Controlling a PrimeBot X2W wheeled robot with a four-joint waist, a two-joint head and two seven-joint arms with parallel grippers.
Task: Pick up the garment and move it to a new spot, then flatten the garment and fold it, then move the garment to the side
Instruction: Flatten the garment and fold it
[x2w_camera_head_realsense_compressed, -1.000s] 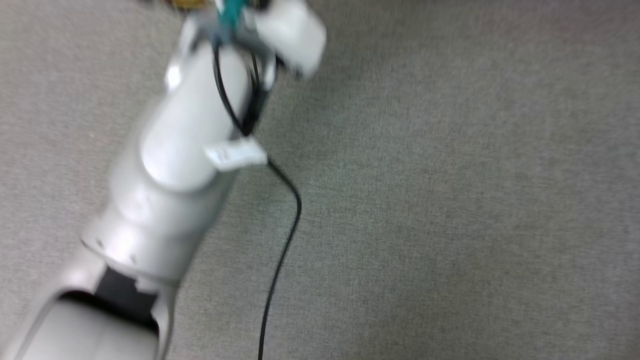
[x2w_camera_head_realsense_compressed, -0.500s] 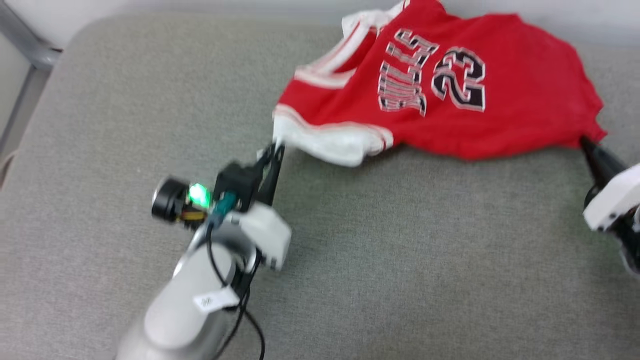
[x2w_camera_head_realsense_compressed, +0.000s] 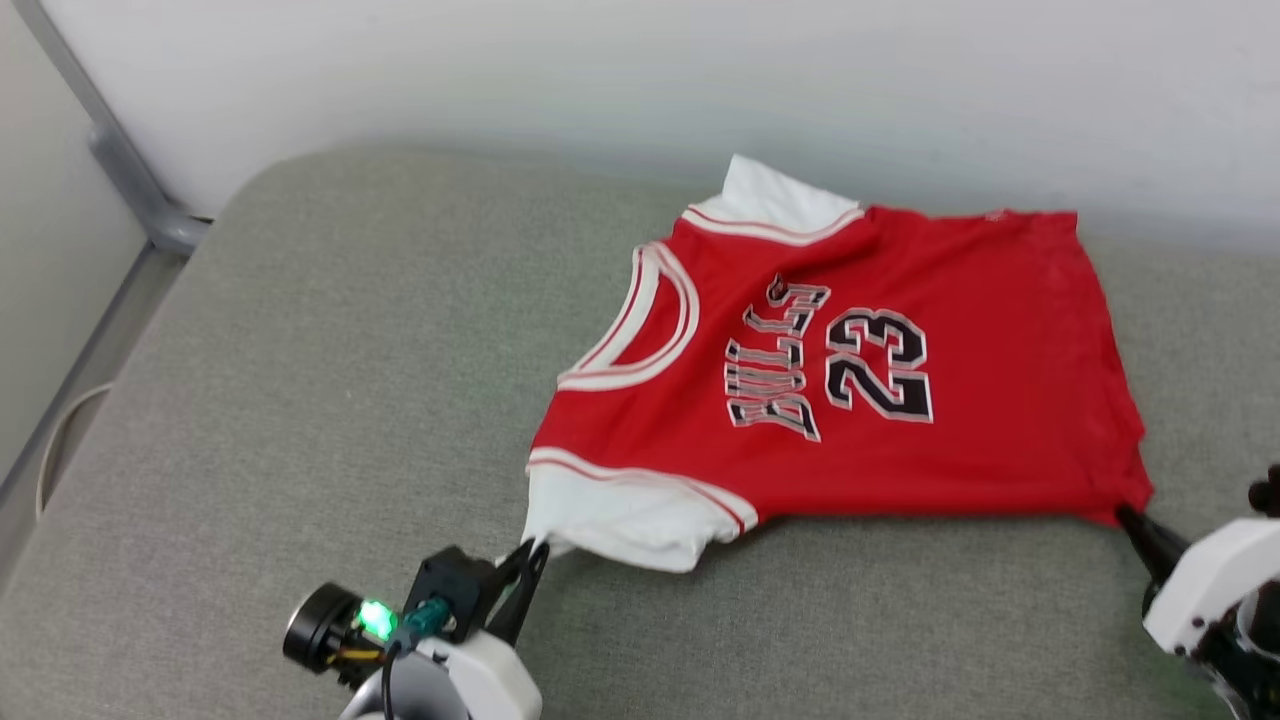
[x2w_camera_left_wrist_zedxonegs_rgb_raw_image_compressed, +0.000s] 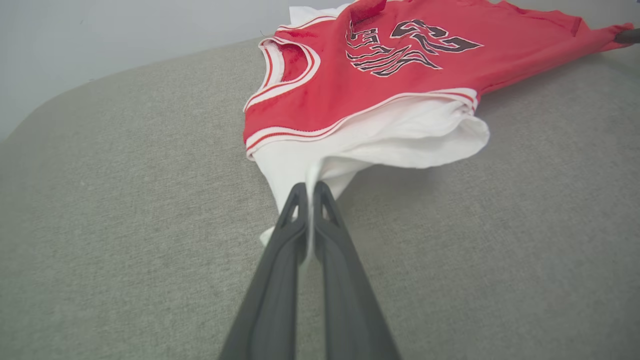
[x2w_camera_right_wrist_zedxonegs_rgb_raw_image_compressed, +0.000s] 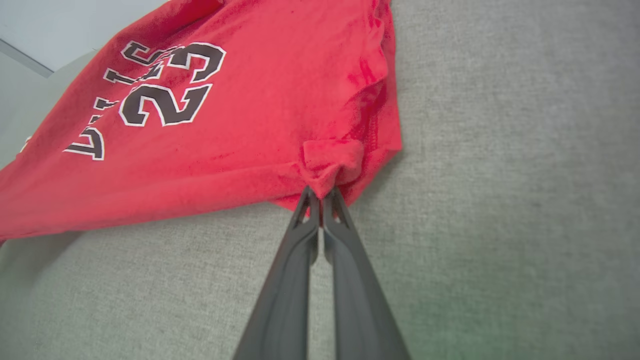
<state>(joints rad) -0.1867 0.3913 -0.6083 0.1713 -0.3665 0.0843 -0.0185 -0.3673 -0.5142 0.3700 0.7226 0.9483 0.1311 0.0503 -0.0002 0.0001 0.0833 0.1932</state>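
Grippers at both ends! The red short-sleeved jersey shirt (x2w_camera_head_realsense_compressed: 980, 330) with white sleeves and black 23 lies spread chest-up on the grey fabric cushion (x2w_camera_head_realsense_compressed: 300, 400), near the white wall (x2w_camera_head_realsense_compressed: 600, 70). Left gripper (x2w_camera_left_wrist_zedxonegs_rgb_raw_image_compressed: 310, 189) has its jaws pinched tight on the near white sleeve; right gripper (x2w_camera_right_wrist_zedxonegs_rgb_raw_image_compressed: 320, 194) is clamped on the red hem corner.

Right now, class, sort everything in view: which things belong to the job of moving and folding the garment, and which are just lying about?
Belongs to the job:
garment, lying front up
left jaws, shut on its white sleeve
right jaws, shut on its red hem corner

Just lying about:
grey cushion underneath
white wall
metal frame
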